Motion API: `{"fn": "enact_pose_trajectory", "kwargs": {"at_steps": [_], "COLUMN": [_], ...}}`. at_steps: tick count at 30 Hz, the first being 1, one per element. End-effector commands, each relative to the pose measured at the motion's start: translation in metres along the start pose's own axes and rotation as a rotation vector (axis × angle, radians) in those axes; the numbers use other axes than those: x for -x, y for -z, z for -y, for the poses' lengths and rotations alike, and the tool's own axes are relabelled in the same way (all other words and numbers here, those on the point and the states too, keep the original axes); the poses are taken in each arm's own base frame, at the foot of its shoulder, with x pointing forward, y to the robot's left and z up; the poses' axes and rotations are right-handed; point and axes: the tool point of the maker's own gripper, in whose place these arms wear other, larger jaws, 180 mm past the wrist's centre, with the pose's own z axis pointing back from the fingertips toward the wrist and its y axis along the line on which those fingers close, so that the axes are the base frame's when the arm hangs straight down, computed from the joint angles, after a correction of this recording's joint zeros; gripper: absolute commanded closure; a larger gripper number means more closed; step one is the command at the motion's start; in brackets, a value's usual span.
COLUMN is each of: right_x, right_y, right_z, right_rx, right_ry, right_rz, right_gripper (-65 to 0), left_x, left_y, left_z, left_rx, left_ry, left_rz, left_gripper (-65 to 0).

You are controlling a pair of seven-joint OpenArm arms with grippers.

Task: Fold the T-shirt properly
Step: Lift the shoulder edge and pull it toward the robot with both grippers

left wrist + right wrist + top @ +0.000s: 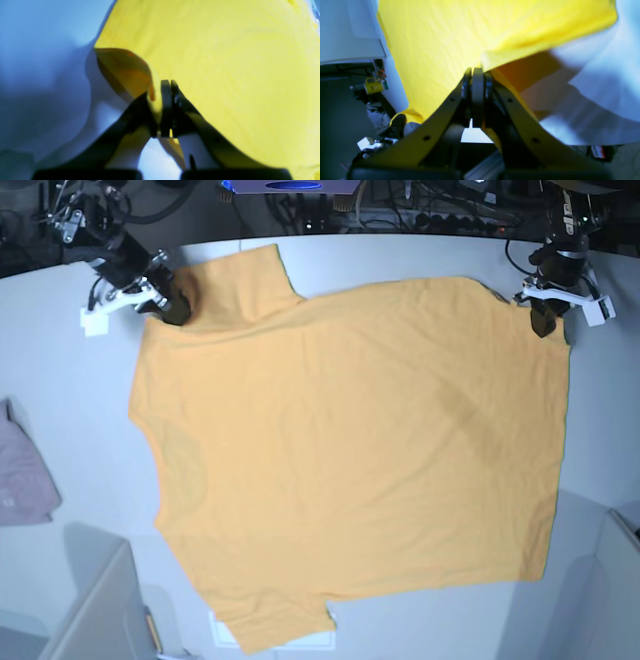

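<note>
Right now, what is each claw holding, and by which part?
Both hold the T-shirt: left claw pinches a hem corner, right claw the shoulder beside a sleeve.

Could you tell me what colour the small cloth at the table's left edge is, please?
Pale pink-grey, plain as far as it shows; the cloth shows only in the base view.

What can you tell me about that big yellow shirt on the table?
The T-shirt is plain orange-yellow, short-sleeved, of soft cotton-like cloth. It slopes from its raised top edge down to the white table, turned sideways, one sleeve at the top, the other at the bottom edge. A faint diagonal crease crosses its middle. No lettering shows. The right gripper pinches a top corner beside the sleeve; the left gripper pinches the opposite top corner, lifting the edge clear of the table. Both are shut on the cloth.
</note>
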Motion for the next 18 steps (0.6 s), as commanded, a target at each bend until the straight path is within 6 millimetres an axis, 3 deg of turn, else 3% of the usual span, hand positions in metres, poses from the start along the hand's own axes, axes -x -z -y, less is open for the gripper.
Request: {"fn": "enact_pose_trajectory", "kwargs": {"at_steps": [1, 18], "right_x": [-0.009, -0.063], "right_y": [-0.002, 0.011], "right_z": [-0.009, -0.043], "right_rx": [-0.029, -0.109], "right_ry": [-0.018, -0.127], "right_rz": [0.029, 0.109], "right_gripper": [0.0, 0.0], "left_x": [-0.015, -0.067], "left_y": [-0.001, 0.026], "left_z": [0.001, 0.036], "left_rx": [0.009, 0.091], "left_ry": [0.026, -0.004], "left_rz": [0.038, 0.187], "left_gripper": [0.0, 0.0]}}
